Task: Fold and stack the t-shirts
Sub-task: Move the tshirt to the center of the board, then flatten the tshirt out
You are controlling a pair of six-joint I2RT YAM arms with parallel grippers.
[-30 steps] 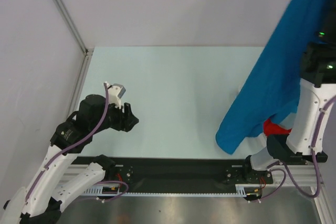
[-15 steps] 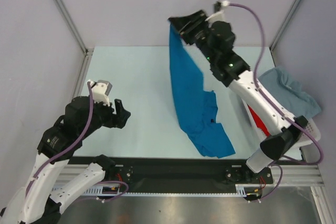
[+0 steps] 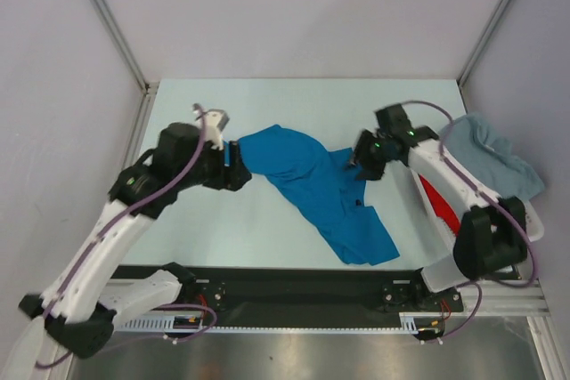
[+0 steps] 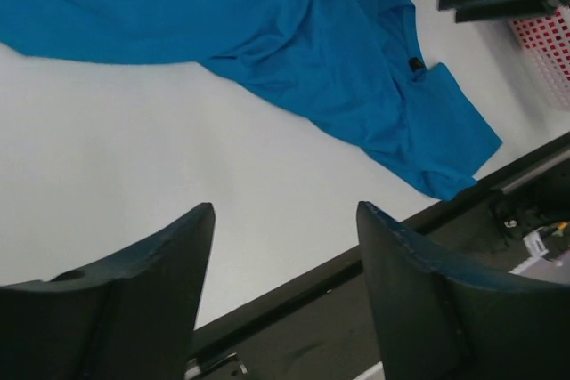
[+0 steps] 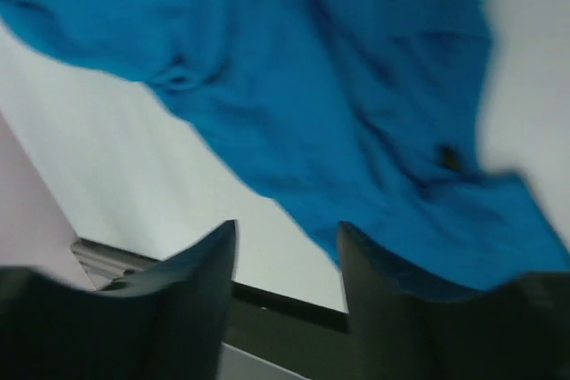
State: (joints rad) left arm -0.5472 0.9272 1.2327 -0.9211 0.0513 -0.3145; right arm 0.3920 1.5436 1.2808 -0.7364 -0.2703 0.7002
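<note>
Cloth drops: my right gripper (image 3: 363,165) spreads its fingers and lets go, so the bright blue t-shirt (image 3: 321,193) now lies rumpled on the table (image 3: 267,113) mid-frame, my left gripper (image 3: 239,166) waits, fingers apart, just beside its left end, and I think flattening can start.

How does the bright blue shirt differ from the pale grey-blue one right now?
The bright blue shirt lies stretched out on the table; the pale grey-blue shirt sits bunched on the basket at the right. The first is vivid, the second washed-out. Both are unfolded.
</note>
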